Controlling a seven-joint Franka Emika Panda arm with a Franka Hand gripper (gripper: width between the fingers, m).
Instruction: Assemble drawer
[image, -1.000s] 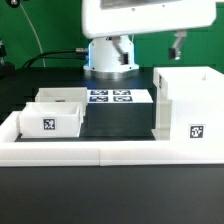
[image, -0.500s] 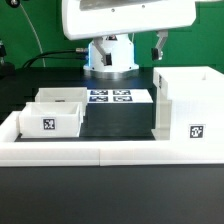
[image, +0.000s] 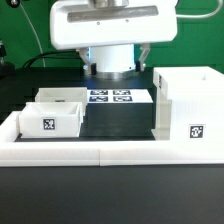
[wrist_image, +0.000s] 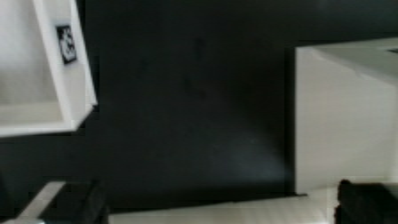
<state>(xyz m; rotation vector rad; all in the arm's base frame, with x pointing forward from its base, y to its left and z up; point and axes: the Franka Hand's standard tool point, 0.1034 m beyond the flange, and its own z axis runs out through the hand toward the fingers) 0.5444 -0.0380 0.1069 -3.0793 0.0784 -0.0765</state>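
The tall white housing (image: 190, 105) stands at the exterior view's right with a tag on its front. Two white open-top trays sit at the left, the front one (image: 50, 120) tagged and the other (image: 62, 96) just behind it. The arm's white hand (image: 112, 22) hangs high over the middle of the table, above all the parts. In the wrist view my gripper (wrist_image: 217, 203) is open and empty, its dark fingertips (wrist_image: 71, 203) wide apart over black table. A tagged tray (wrist_image: 39, 75) and a white box face (wrist_image: 347, 110) lie to either side.
The marker board (image: 112, 97) lies flat at the back middle, in front of the robot base (image: 110, 62). A low white wall (image: 100, 150) borders the black table along the front and left. A pale strip (wrist_image: 214, 215) shows between the fingertips.
The arm's hand has swung toward the exterior view's left, from over the housing to over the table's middle. The housing and trays have not moved.
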